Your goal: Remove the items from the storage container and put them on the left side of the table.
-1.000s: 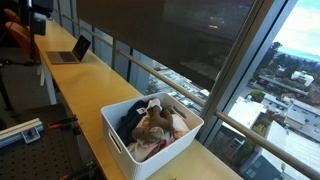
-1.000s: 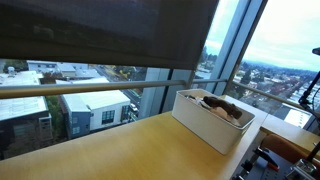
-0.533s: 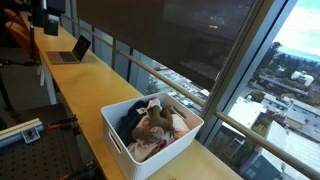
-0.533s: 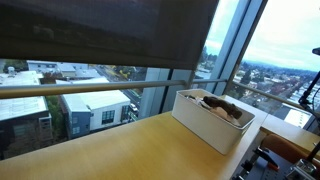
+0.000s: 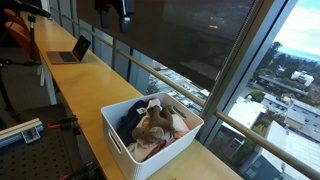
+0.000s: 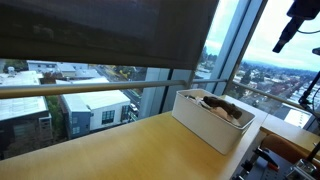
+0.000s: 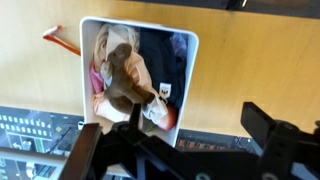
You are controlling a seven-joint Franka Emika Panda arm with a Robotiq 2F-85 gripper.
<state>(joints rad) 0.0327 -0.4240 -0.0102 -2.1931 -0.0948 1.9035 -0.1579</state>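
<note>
I have the hand (image 5: 112,8) hanging high over the counter (image 5: 80,85) with its fingers spread as wide as they go and nothing between them. In both exterior views it sits right at the top edge of the picture, well clear of everything.

The storage container (image 5: 120,145) stands on the counter near the window-side edge, well apart from the grey laptop (image 5: 72,50) further along. The items (image 5: 152,125) are all inside it, heaped loosely: navy cloth (image 7: 178,60) on one side, a tan-brown stuffed toy lying over the middle, and pink (image 7: 97,75) and white (image 7: 160,108) at the edges.

What matters for my next move is that the container is below the hand but not squarely under it. In the wrist view it lies towards the upper left of the picture, above and left of the gap between the fingers (image 7: 268,128). I judge I need to shift that way before descending, or one finger may land on the container's wall. Its sides look clearly unequal from above, with its long axis running up and down the wrist view.

The tan-brown toy rides highest and nearest the centre, so it looks like the easiest first pinch. It is soft and may drag its neighbours up with it.
</note>
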